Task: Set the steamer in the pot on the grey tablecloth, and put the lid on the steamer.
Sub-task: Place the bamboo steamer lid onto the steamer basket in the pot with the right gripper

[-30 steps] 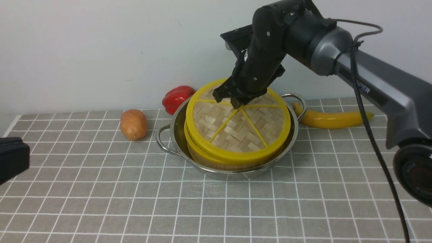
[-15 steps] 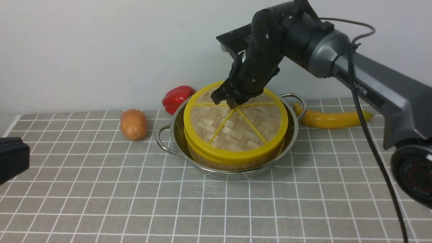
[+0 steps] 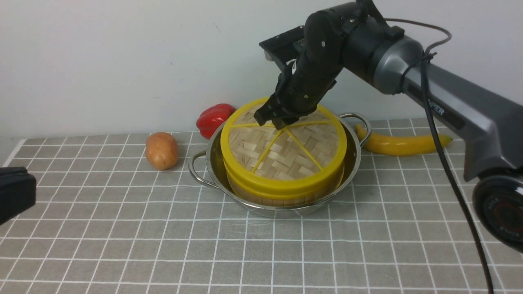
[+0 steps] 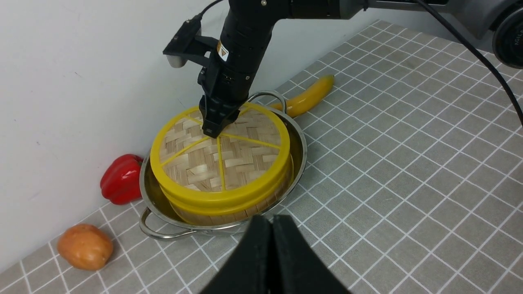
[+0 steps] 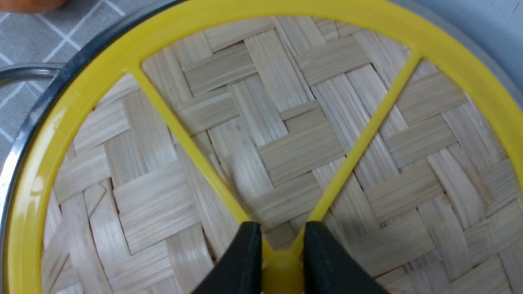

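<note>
The steel pot (image 3: 354, 160) stands on the grey tablecloth (image 3: 163, 245) near the back wall. Inside it sits the steamer (image 3: 282, 200), of which only the slat wall and lower yellow rim show. The woven lid (image 3: 286, 159) lies level on the steamer and hides its contents. My right gripper (image 3: 278, 121) reaches down from above, shut on the lid's yellow centre knob (image 5: 282, 273), with a black finger on either side. In the left wrist view, my left gripper (image 4: 271, 220) hangs shut and empty in front of the pot (image 4: 300, 143), well apart from it.
A red pepper (image 3: 214, 118) lies behind the pot on the left, close to the wall. A potato (image 3: 162, 150) sits further left. A yellow banana (image 3: 402, 143) lies just right of the pot's right handle. The right arm spans the right side.
The right gripper has carried the lid a little to the left, from an offset, tilted position to lying squarely on the steamer. The left arm has not moved.
</note>
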